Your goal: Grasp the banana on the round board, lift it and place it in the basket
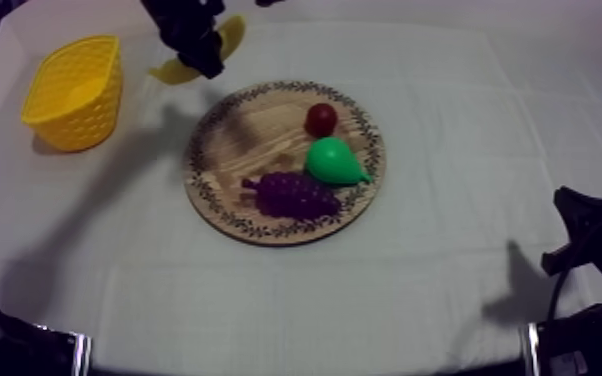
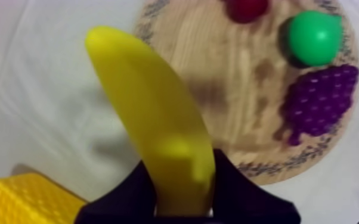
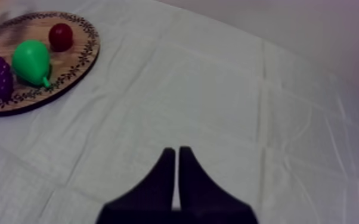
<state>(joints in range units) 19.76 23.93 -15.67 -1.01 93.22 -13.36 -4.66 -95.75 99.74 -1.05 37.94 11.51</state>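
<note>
One green plastic toy pear (image 1: 333, 160), lying on its side, narrow stem end toward the right of the top view. One small red fruit (image 1: 321, 119), round and glossy, just behind the pear; cannot tell whether the two touch. One knobbly bunch of purple toy grapes (image 1: 293, 194), in front of the pear and slightly left, its upper edge at or against the pear. All three sit close together in a cluster. Under everything, the bench is covered by a grey-white cloth (image 1: 445, 280) crossed by fold creases. Soft dark shadows lie on the cloth at near left and near right.
</note>
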